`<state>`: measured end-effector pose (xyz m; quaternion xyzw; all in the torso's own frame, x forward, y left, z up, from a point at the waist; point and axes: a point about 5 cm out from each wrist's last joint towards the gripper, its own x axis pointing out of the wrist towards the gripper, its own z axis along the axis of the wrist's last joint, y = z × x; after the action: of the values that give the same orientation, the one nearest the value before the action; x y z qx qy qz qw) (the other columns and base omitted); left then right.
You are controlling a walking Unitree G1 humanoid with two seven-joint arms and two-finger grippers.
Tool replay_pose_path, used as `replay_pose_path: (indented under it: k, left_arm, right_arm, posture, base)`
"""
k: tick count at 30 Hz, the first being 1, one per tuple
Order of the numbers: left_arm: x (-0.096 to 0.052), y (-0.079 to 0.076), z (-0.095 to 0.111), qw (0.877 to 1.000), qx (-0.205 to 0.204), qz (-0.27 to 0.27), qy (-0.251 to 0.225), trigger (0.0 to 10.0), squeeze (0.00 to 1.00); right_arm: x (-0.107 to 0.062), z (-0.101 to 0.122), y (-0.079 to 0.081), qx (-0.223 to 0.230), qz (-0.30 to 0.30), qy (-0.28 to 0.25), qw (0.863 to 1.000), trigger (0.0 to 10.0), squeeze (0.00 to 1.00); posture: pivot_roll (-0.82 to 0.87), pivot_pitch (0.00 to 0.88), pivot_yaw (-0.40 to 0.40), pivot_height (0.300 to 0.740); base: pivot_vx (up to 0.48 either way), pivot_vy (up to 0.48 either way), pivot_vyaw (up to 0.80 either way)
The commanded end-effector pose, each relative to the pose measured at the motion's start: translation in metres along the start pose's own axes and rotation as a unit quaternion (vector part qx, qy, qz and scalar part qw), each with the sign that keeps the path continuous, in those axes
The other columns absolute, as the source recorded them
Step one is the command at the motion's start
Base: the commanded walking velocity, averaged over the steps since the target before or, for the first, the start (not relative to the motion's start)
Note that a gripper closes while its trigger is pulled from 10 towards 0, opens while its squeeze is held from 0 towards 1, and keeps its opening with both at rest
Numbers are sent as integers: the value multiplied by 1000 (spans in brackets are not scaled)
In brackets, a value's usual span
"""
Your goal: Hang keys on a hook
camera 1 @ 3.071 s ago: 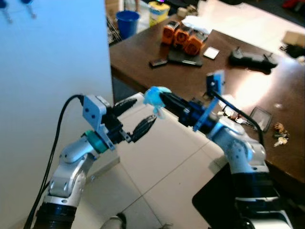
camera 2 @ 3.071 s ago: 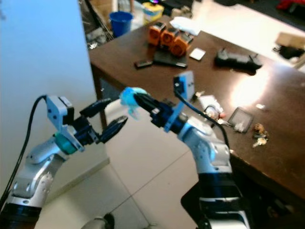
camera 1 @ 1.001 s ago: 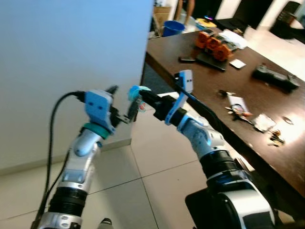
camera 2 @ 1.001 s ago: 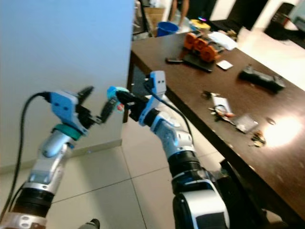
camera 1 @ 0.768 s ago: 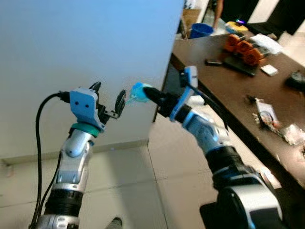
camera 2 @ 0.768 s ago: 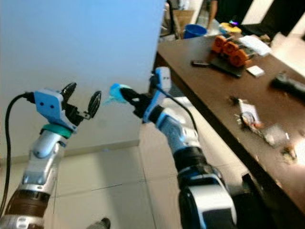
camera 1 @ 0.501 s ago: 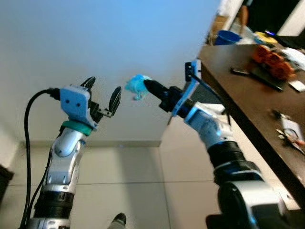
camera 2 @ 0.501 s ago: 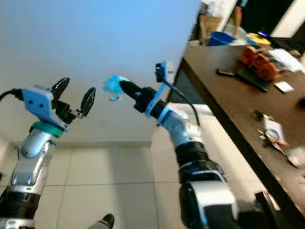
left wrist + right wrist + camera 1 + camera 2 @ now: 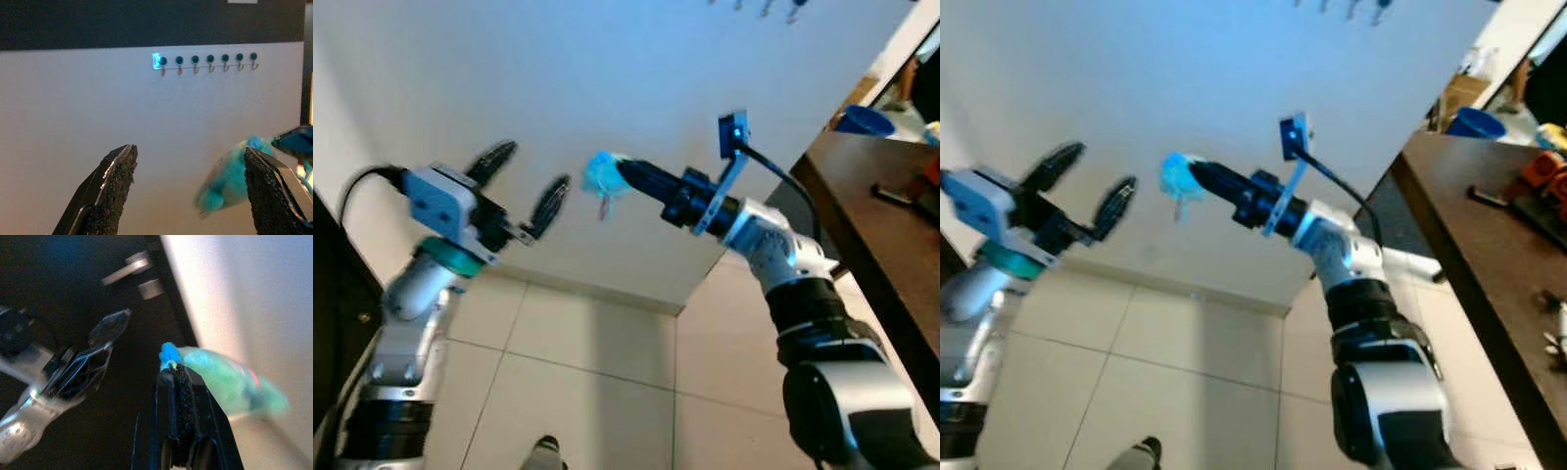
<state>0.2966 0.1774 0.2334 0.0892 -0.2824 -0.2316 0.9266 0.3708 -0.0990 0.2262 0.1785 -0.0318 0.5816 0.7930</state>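
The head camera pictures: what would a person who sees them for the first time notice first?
First, the fluffy blue keychain pinched in the right gripper, held up in front of the pale wall. Next, the left gripper, open and empty, just beside it on the robot's left. In the left wrist view a row of small hooks lines the wall above, and in the head views a dark table stands at the right.

Hook rail high on wall
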Motion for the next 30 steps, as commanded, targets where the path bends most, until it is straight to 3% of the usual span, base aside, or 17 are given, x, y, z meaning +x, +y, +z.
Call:
replay_pose_path:
  k: [1, 7, 10, 16, 21, 30]
  left_arm:
    - [1, -7, 2, 1000, -7, -18, -5, 10000, 0]
    - [4, -6, 15, 999, -1, -45, -20, 10000, 0]
    - [7, -12, 22, 996, -27, -75, -33, 10000, 0]
    - [5, -24, 31, 987, -37, -153, -30, 10000, 0]
    - [-2, -25, 43, 977, -40, -210, -21, 10000, 0]
    - [-9, -18, 45, 976, -40, -215, -1, 10000, 0]
  right_arm:
    - [-6, 0, -1, -4, 1, 7, 1000, 10000, 0]
    - [-14, 7, 15, -10, 92, 15, 996, 10000, 0]
    - [-14, 12, 26, -13, 143, 2, 990, 10000, 0]
    - [-12, 17, 31, -2, 167, -15, 986, 10000, 0]
    - [-12, 16, 35, -10, 181, -3, 983, 10000, 0]
    - [-14, 21, 37, -7, 179, -12, 984, 10000, 0]
  posture:
    - [262, 1, -98, 740]
    - [252, 2, -96, 740]
    - [249, 2, -96, 740]
    - [244, 2, -96, 740]
    - [242, 3, -98, 740]
    - [244, 8, -98, 740]
  base:
    - [0, 0, 550]
    - [0, 0, 92]
    - [0, 0, 0]
    - [0, 0, 0]
    - [0, 0, 0]
    - [0, 0, 0]
